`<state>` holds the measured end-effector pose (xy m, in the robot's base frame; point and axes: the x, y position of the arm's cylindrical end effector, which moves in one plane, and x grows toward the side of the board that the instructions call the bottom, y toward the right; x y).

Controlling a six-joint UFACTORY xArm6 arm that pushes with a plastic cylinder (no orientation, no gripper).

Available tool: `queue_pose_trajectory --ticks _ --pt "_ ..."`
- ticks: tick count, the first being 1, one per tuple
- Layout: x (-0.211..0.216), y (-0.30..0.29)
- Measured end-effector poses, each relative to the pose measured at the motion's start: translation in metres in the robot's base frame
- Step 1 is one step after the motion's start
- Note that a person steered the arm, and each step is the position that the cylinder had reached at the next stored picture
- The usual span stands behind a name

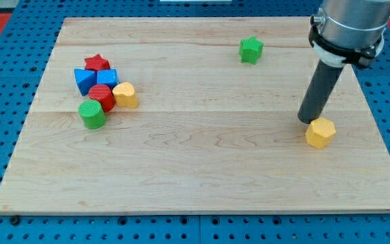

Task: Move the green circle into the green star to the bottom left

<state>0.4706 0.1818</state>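
The green circle [92, 114] sits at the view's left, at the lower edge of a cluster of blocks. The green star [251, 49] lies alone near the view's top, right of centre. My tip [306, 120] rests on the board at the view's right, just left of and touching or nearly touching a yellow hexagon [320, 132]. The tip is far from both green blocks.
The cluster at the left holds a red star [97, 64], two blue blocks [84, 80] [107, 78], a red circle [102, 97] and a yellow block [125, 95]. The red circle touches the green circle. The wooden board [195, 176] lies on a blue pegboard.
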Motion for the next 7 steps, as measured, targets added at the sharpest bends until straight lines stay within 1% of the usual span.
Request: queue_pose_trajectory --ticks 1,2,4,5,6,7 --pt "0.005 -0.006" --pt "-0.016 -0.067" --pt "-0.022 -0.164" --pt "-0.004 -0.206" --pt "0.048 -0.209" --pt "0.058 -0.224"
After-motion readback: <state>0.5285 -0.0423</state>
